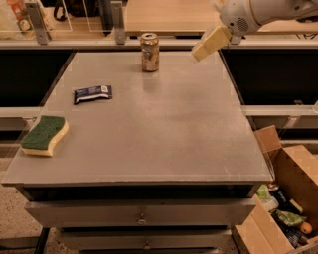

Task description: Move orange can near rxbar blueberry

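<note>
"Green pad on yellow foam, lower left of the frame. Does the sponge (43, 135) matter?"

"No. It lies at the left edge of the counter (164, 139), well apart from the rest. I take it for a distractor."

"And the dark blue wrapper to its upper right?"

"That's the bar (93, 94), flat on the counter in the left half. It is the landmark, so it should be left where it lies."

"Next right, then: the can (149, 52)?"

"Upright at the back edge, near the top centre of the frame, well apart from the bar. Standing like that, its sides are free for a grasp. Nothing touches it, so I judge the move not yet begun."

"Where is the end effector (209, 43)?"

"Upper right, in the air over the counter's back right corner. It is to the right of the can and about level with it, on the white arm (258, 12) that enters the frame at the right edge. It carries nothing. It is spread wide open. My guess is that it is placed to approach the can from the side away from the bar, so the bar is not knocked."

"Anything further right?"

"An open cardboard box (298, 168) of odds and ends on the floor, lower right, beside the counter."
</note>
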Robot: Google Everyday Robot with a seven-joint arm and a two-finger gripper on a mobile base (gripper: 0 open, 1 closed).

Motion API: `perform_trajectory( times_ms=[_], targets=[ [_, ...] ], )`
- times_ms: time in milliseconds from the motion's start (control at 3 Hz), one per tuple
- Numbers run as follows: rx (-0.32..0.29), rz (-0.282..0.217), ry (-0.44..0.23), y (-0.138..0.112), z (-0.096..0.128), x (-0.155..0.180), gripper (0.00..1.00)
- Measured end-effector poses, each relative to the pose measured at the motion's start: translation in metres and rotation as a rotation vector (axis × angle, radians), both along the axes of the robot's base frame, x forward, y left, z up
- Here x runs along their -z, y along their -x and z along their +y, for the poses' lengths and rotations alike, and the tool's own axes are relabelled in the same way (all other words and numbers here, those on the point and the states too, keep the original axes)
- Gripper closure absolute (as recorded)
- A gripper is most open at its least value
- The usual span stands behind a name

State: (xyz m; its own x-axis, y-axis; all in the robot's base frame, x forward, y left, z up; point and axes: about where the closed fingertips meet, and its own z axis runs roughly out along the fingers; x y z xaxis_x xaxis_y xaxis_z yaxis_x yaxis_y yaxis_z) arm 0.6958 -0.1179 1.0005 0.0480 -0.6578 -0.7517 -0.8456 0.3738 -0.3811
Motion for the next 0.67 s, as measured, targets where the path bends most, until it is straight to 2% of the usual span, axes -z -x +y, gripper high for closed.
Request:
perform_trajectory(
  times_ms=[333,667],
  targets=[
    [0.000,0.000,0.000,0.000,0.000,0.000,0.00],
    [0.025,0.000,-0.032,-0.008,0.012,0.012,0.00]
  ],
)
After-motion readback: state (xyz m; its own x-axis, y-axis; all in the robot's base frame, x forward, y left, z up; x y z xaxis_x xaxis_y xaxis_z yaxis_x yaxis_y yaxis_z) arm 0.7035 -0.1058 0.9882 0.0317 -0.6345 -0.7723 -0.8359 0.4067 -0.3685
